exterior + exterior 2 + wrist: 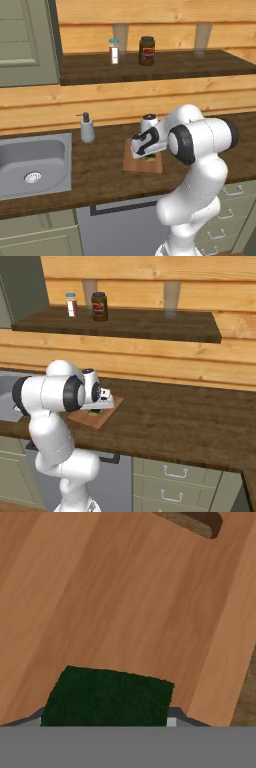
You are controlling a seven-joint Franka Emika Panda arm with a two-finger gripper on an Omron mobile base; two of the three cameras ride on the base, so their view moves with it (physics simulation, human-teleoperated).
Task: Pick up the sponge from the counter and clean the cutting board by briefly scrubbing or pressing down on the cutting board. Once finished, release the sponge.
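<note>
The jaws are pinched on the sponge point(107, 696), whose dark green top sits at the bottom centre of the hand view against the board's wood. The gripper point(149, 156) is low over the cutting board, just right of centre in the left base view, with a sliver of green and yellow showing beneath the hand.

One counter point(105, 170), a long dark brown wood-grain worktop, runs across the middle of both base views. One upper shelf point(165, 65) of dark wood crosses the upper part of the left base view. One grey steel sink point(30, 165) is set into the counter at the left edge of that view. One white arm point(195, 165) rises from the lower right there and from the lower left in the right base view.

One cutting board point(134, 162), reddish-brown, lies on the counter under the hand; its slot handle point(192, 522) shows at the top of the hand view. One soap dispenser point(87, 128) stands on the counter right of the sink. On the shelf stand two containers: one dark jar point(147, 51) and one smaller bottle point(114, 51) with a light cap, just left of it.
</note>
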